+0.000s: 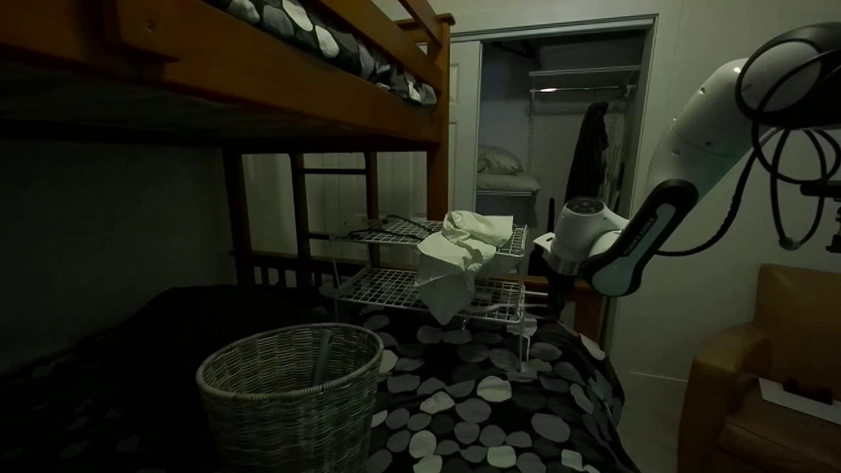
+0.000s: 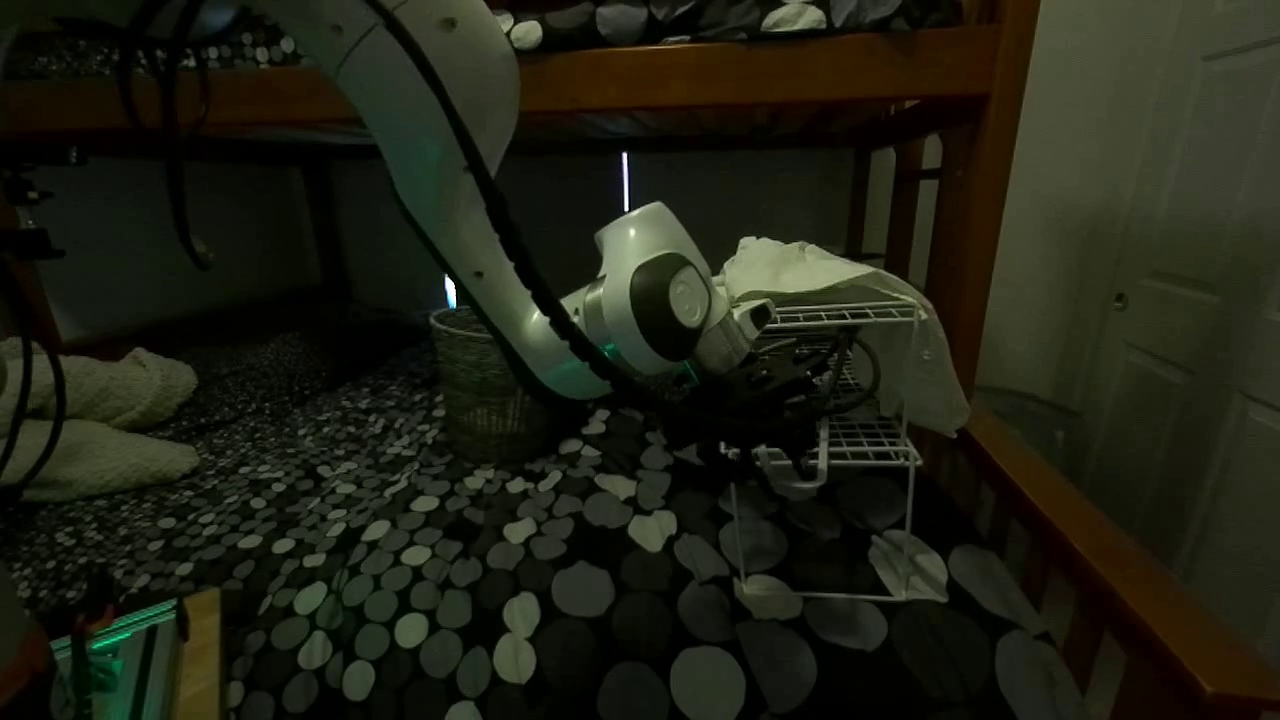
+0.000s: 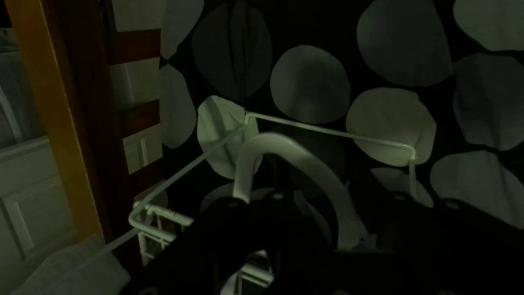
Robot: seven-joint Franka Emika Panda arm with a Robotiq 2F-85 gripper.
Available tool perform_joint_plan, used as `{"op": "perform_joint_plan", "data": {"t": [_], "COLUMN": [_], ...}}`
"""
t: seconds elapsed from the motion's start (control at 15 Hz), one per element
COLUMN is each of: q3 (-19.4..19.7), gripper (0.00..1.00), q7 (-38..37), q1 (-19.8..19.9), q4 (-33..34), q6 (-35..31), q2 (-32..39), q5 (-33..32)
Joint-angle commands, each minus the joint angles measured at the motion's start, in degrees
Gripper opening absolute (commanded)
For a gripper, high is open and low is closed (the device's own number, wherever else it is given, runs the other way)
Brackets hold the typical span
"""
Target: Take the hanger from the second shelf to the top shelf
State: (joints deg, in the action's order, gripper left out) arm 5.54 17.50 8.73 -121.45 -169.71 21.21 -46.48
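Note:
A white wire rack has a top shelf (image 1: pixel 358 231) and a second shelf (image 1: pixel 374 289). A thick white hanger (image 3: pixel 308 163) curves across the wrist view at my gripper. It also shows in an exterior view (image 2: pixel 797 490), sticking out at the rack's end near second-shelf height. My dark gripper (image 3: pixel 317 184) is right at the hanger, and it shows in both exterior views (image 1: pixel 558 289) (image 2: pixel 790 410). The hanger's ends pass behind the dark gripper parts. It is too dark to see whether the fingers press on it. Dark hangers (image 1: pixel 394 226) lie on the top shelf.
A white cloth (image 1: pixel 453 269) drapes from the top shelf over the rack's side. A wicker basket (image 1: pixel 289 407) stands on the dotted bedding. The upper bunk (image 1: pixel 355 79) overhangs the bed. A wooden end rail (image 2: pixel 1120 560) runs beside the rack. An armchair (image 1: pixel 729 355) stands beyond the bed.

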Motion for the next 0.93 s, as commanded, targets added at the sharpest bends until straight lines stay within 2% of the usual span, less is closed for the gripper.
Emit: {"op": "perform_joint_plan", "data": {"t": [0.0,0.07,0.13,0.4,0.53,0.6,0.67,0.8,0.87], "q3": [-0.7,-0.7,-0.5,0.2,-0.8,-3.7,-3.9,0.2,3.1], "gripper": [0.21,0.06,0.01,0.01,0.01,0.01,0.01,0.01,0.01], "q7": [2.4,2.7,2.7,2.6,4.4,7.9,10.6,11.5,7.3], "q1": [-0.1,-0.3,-0.5,0.1,2.3,5.6,6.8,6.3,6.2], "q4": [2.4,2.7,2.9,0.4,-2.8,-5.0,-7.2,-10.1,-10.6], "q6": [0.5,0.5,0.4,-1.0,-2.0,-2.5,-2.4,-2.3,-1.5], "q2": [3.9,4.2,4.2,0.0,-3.4,-5.3,-7.2,-10.5,-12.4], "q5": [3.4,3.6,3.5,3.5,5.2,6.3,6.3,4.9,-0.8]}}
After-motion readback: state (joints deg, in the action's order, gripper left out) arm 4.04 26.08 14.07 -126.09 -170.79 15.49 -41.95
